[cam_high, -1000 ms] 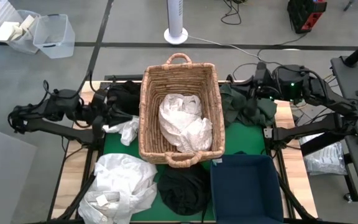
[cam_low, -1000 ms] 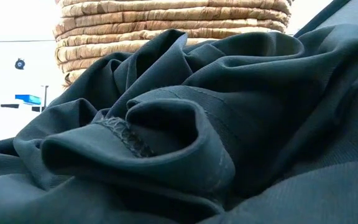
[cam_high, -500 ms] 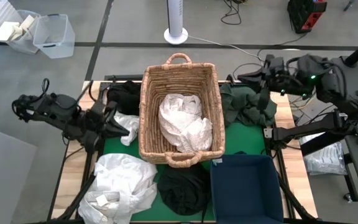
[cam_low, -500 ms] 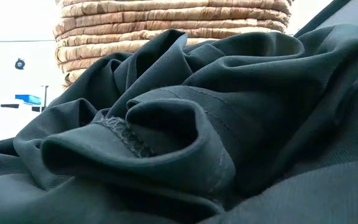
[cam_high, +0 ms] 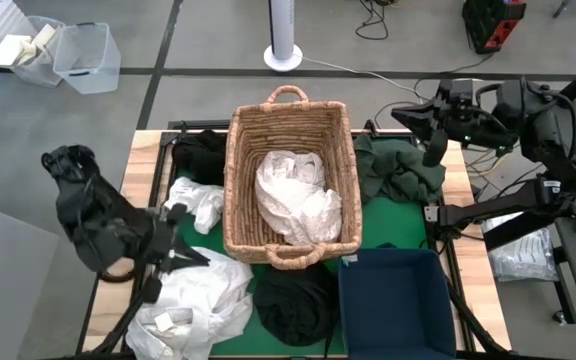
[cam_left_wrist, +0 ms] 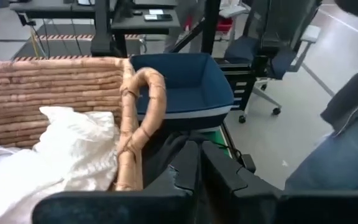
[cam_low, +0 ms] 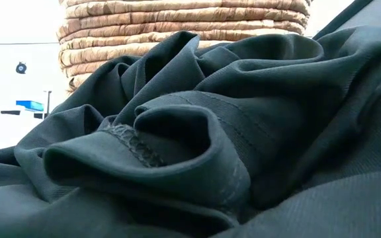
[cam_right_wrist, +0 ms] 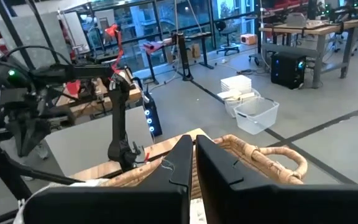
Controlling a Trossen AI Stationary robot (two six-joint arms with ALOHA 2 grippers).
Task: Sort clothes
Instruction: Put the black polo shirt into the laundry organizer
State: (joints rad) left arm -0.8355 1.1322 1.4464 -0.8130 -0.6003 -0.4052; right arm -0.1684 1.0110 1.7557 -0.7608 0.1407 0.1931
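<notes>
Left end effector (cam_high: pixel 180 256): pressed together, empty, above white clothes (cam_high: pixel 193 295) at surface's front-left corner. Basket (cam_high: pixel 288 130): centre, holding white garment (cam_high: pixel 298 195). Right end effector (cam_high: pixel 438 152): pressed together, empty, over dark green clothes (cam_high: pixel 396 172) at right edge. Risk: closed fingers could snag folds, dragging clothes off the edge.

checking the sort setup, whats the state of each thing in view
wicker basket: upright, white garment inside
blue bin: looks empty
white pile: heaped beside basket
black garment: crumpled by bin
green garment: bunched right of basket
left gripper: shut, empty
right gripper: shut, empty
</notes>
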